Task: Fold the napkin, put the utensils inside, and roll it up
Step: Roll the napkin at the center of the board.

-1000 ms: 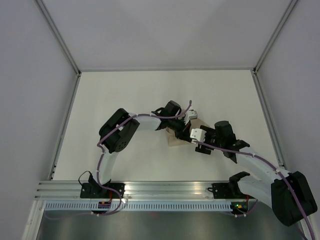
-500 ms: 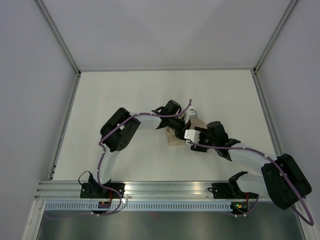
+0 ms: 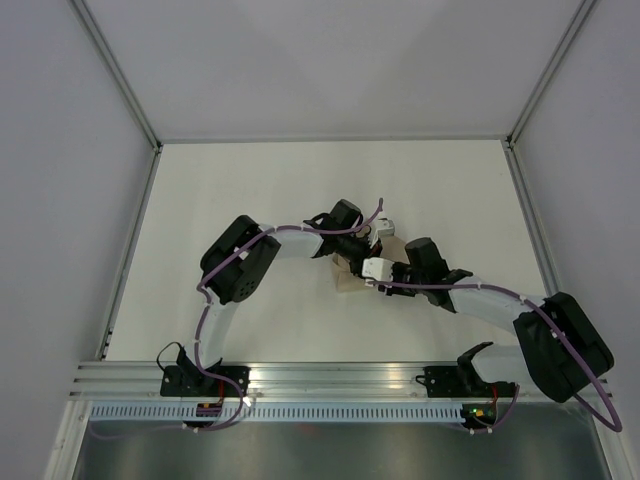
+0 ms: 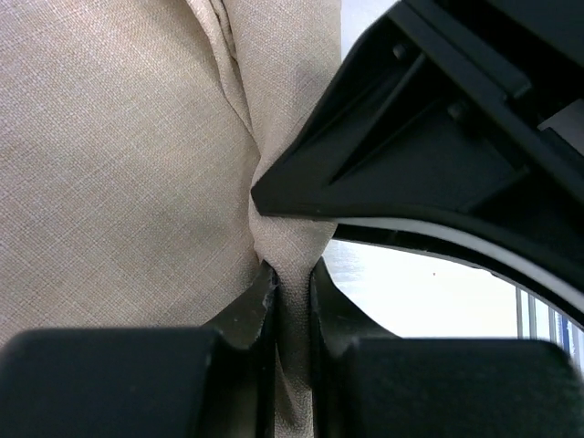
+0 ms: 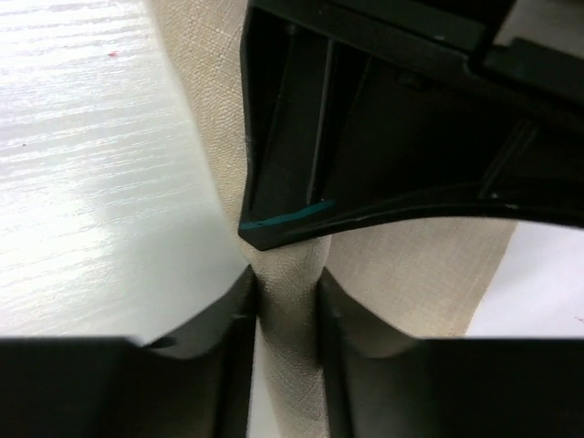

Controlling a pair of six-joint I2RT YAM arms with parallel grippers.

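Observation:
The tan napkin (image 3: 349,281) lies bunched mid-table, mostly hidden under both grippers. In the left wrist view a narrow fold of the napkin (image 4: 119,155) runs between the jaws of my left gripper (image 4: 292,301), which is shut on it. My right gripper (image 5: 285,315) is shut on a rolled part of the napkin (image 5: 401,265). From above, the left gripper (image 3: 368,243) and the right gripper (image 3: 372,268) sit tip to tip over the cloth. Each wrist view shows the other gripper's black finger close ahead. The utensils are hidden.
The white table (image 3: 250,200) is bounded by grey walls on three sides, and an aluminium rail (image 3: 330,380) with the arm bases runs along the near edge. The two arms curve in from the left and right and meet at the centre.
My right arm has swung left onto the napkin and its jaws have closed on the roll. The left gripper has stayed on the cloth, barely moving.

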